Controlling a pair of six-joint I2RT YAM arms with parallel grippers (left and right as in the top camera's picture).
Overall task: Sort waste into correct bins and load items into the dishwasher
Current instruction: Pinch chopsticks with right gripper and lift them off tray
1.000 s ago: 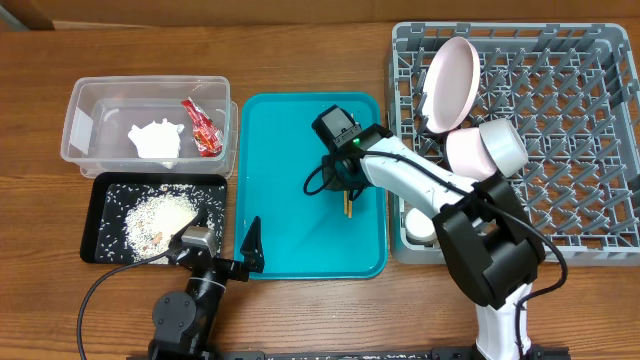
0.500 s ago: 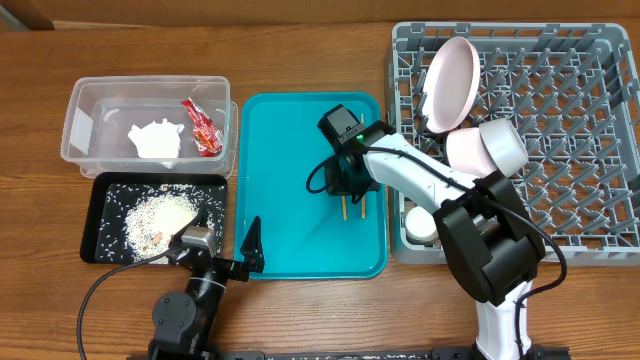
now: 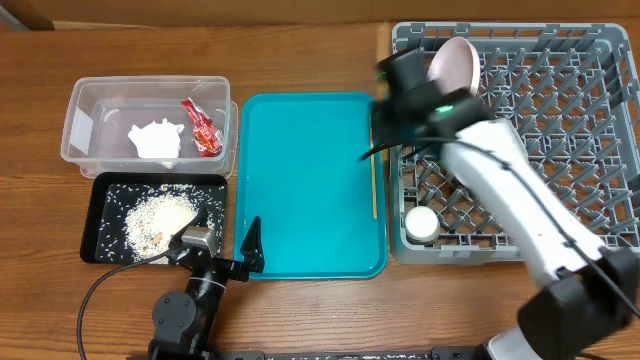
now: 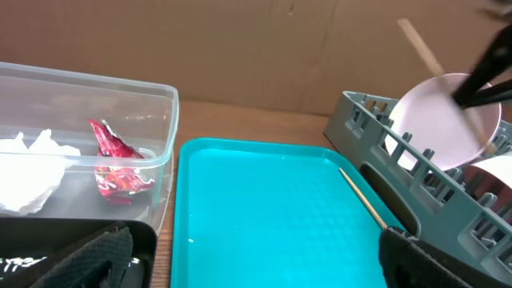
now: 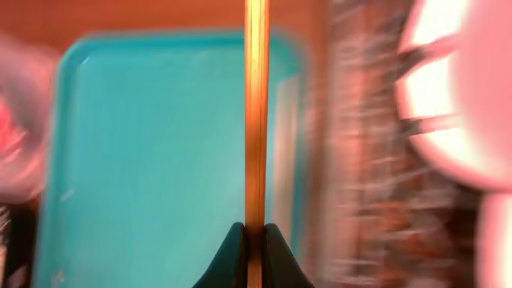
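While right arm reaches from near table edge across dish rack (image 3: 590, 100) toward wall beside turquoise tray (image 3: 300, 250), wrist blurred, right gripper (image 5: 256, 234) clenched on held chopstick (image 5: 256, 112), which runs crosswise through fingertips. Second chopstick (image 3: 374, 185) lies on tray along rack-side rim. Left gripper (image 4: 256, 240) spread wide, empty, raised at tray's near edge. Pink bowl (image 3: 455, 62) upright in rack.

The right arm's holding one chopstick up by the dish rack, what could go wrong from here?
1. The right gripper pinches the thin chopstick only with its fingertips, and the wrist view is motion-blurred, so it might slip or swivel.
2. The chopstick is up close to the pink bowl propped in the rack and could knock it.
3. The rack's open lattice might let the chopstick drop through.
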